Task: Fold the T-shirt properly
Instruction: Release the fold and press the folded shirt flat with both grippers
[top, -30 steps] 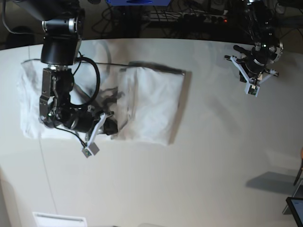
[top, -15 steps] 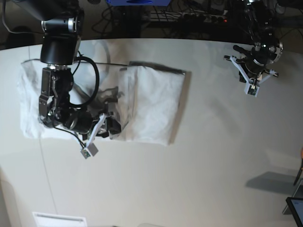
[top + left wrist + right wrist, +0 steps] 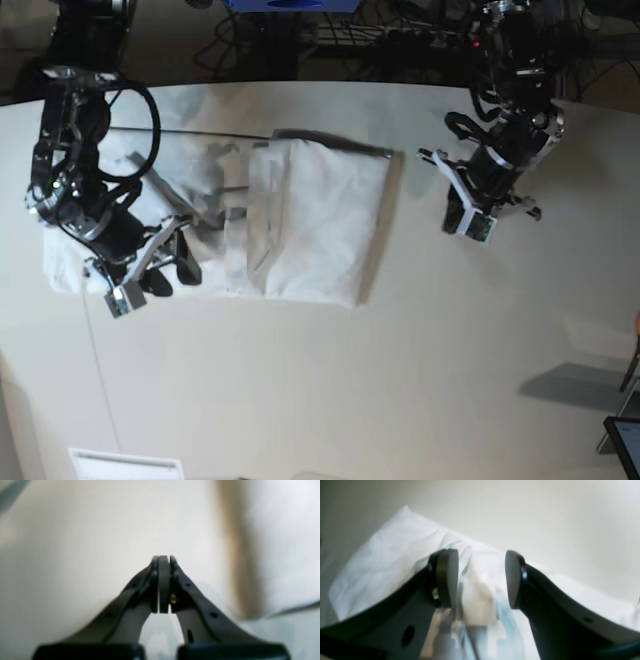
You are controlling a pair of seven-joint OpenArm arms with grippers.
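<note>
The white T-shirt point(image 3: 310, 220) lies part-folded on the tabletop point(image 3: 420, 380), with a doubled panel in the middle and wrinkled cloth running to the left. My right gripper point(image 3: 171, 273) hovers over the shirt's left front part. In the right wrist view the right gripper point(image 3: 481, 580) stands open well above the T-shirt point(image 3: 382, 562), with nothing between its pads. My left gripper point(image 3: 470, 222) is off the shirt's right edge. The left wrist view shows that gripper point(image 3: 163, 560) shut and empty over bare table, with blurred white cloth point(image 3: 282, 555) to its right.
Cables and dark equipment point(image 3: 400, 40) line the table's far edge. A white label point(image 3: 125, 463) sits at the near left edge. A dark object point(image 3: 625, 445) pokes in at the bottom right corner.
My right gripper has opened, let go of the cloth and drawn back to the left. The left arm has moved left and down, closer to the shirt's right edge, still shut.
</note>
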